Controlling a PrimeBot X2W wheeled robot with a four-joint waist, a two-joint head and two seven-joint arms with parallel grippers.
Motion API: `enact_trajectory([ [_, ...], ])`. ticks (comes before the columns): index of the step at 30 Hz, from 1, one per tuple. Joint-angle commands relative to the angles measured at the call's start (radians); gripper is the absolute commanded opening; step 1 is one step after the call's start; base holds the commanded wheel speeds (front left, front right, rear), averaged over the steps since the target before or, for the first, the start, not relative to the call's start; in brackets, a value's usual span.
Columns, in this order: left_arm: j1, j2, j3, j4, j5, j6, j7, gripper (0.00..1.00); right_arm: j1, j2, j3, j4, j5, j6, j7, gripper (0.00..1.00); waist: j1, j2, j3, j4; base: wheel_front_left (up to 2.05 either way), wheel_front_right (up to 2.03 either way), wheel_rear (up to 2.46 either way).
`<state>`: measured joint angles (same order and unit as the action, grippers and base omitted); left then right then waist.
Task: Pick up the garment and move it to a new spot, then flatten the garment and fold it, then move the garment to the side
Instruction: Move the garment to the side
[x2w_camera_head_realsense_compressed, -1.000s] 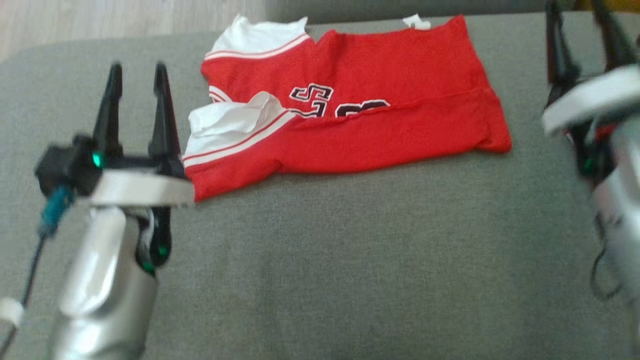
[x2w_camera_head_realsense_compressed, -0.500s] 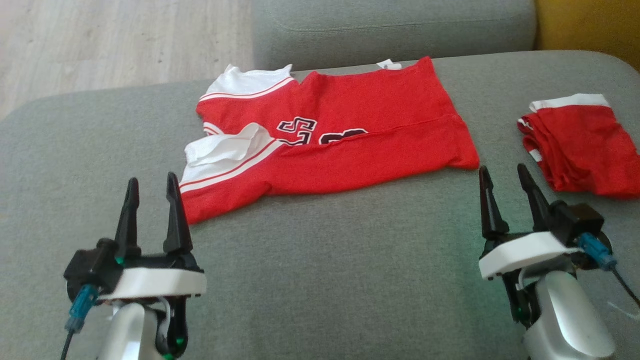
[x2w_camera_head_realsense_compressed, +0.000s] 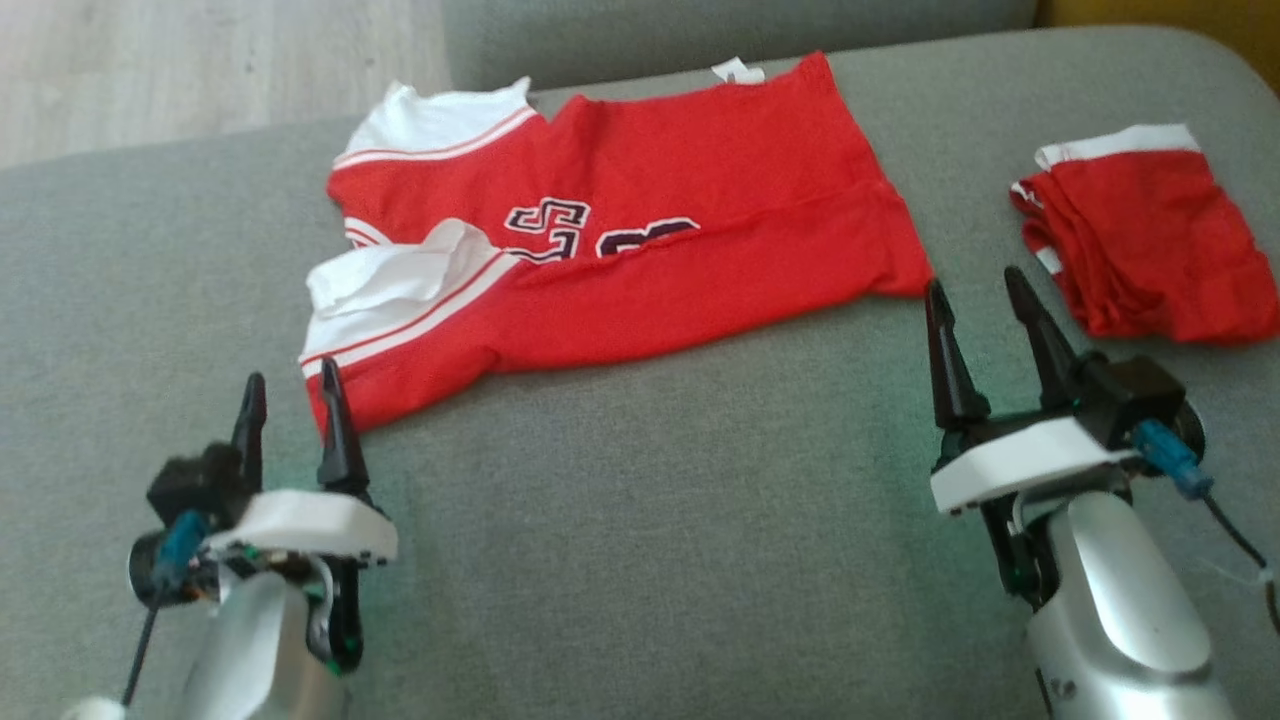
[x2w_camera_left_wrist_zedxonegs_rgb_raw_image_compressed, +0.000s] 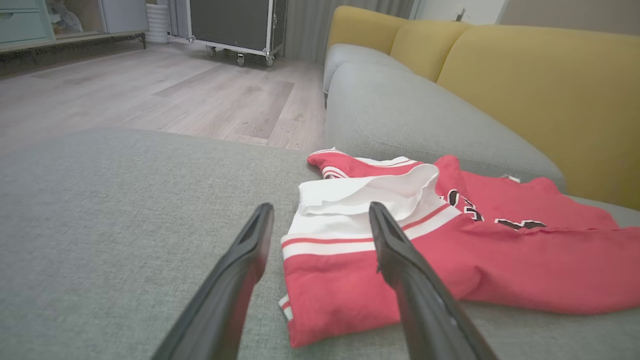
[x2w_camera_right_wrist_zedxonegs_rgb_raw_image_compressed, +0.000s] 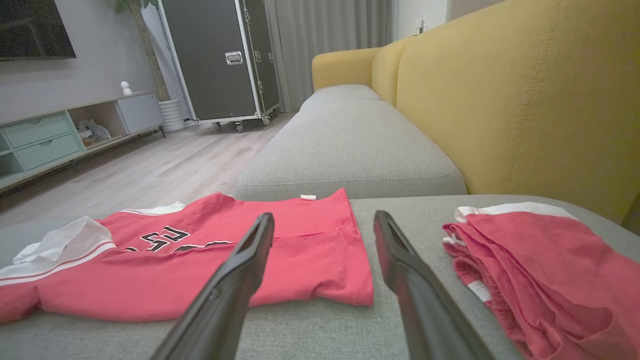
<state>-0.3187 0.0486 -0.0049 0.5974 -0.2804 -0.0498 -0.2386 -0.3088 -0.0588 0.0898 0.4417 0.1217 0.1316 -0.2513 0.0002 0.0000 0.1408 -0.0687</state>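
Lying before left end effector (x2w_camera_head_realsense_compressed: 290, 378) and right end effector (x2w_camera_head_realsense_compressed: 973, 280), both parted: garment (x2w_camera_head_realsense_compressed: 650, 220).

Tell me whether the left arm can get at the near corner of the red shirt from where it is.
Probably yes. The left tool is open and points at the near corner of the red shirt, already right at it, with the cloth showing between its fingers.

Both arms have drawn back toward the robot. The left pincer (x2w_camera_head_realsense_compressed: 290, 375), a second ago up beside the garment (x2w_camera_head_realsense_compressed: 640, 230) at its white sleeve, now sits off the near-left corner. The right pincer (x2w_camera_head_realsense_compressed: 973, 280), then raised far right, now points at the near-right hem. The right arm has moved aside, bringing a second red piece (x2w_camera_head_realsense_compressed: 1140, 240) into view.
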Motion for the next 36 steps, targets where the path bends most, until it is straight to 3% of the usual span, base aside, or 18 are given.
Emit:
enact_trajectory([
  [1,-0.062,0.028,0.035,0.011,-0.001,0.010,-0.003,1.00,-0.042,0.008,0.026,-0.037,0.002,-0.001,-0.010,1.00,-0.0002,0.0000,0.015,-0.014,0.00,0.00,0.00],
  [14,-0.194,0.089,0.010,0.283,0.015,0.022,0.088,1.00,-0.075,0.008,0.051,-0.059,0.036,-0.001,-0.010,1.00,-0.0002,0.0000,0.071,-0.045,0.00,0.00,0.00],
  [22,-0.247,0.103,-0.032,0.406,0.026,-0.011,0.164,1.00,-0.088,0.008,0.054,-0.069,0.039,-0.001,-0.010,1.00,-0.0002,0.0000,0.096,-0.055,0.00,0.00,0.00],
  [23,-0.251,0.104,-0.038,0.419,0.025,-0.017,0.178,0.80,-0.090,0.008,0.054,-0.069,0.040,-0.001,-0.010,1.00,-0.0002,0.0000,0.096,-0.055,0.00,0.00,0.00],
  [24,-0.254,0.105,-0.043,0.426,0.025,-0.024,0.183,0.18,-0.091,0.008,0.054,-0.069,0.041,-0.001,-0.010,1.00,-0.0002,0.0000,0.096,-0.056,0.00,0.00,0.00],
  [25,-0.257,0.105,-0.048,0.428,0.025,-0.030,0.178,0.00,-0.093,0.008,0.054,-0.069,0.041,-0.001,-0.010,1.00,-0.0002,0.0000,0.096,-0.055,0.00,0.00,0.00],
  [29,-0.266,0.110,-0.044,0.413,0.017,-0.032,0.101,0.00,-0.095,0.008,0.046,-0.056,0.037,-0.001,-0.010,1.00,-0.0002,0.0000,0.086,-0.049,0.00,0.00,0.00],
  [36,-0.302,0.103,-0.054,0.298,0.019,-0.047,-0.012,0.00,-0.144,0.008,-0.013,0.087,-0.017,-0.001,0.010,1.00,-0.0002,0.0000,0.075,-0.019,0.00,0.00,0.00],
])
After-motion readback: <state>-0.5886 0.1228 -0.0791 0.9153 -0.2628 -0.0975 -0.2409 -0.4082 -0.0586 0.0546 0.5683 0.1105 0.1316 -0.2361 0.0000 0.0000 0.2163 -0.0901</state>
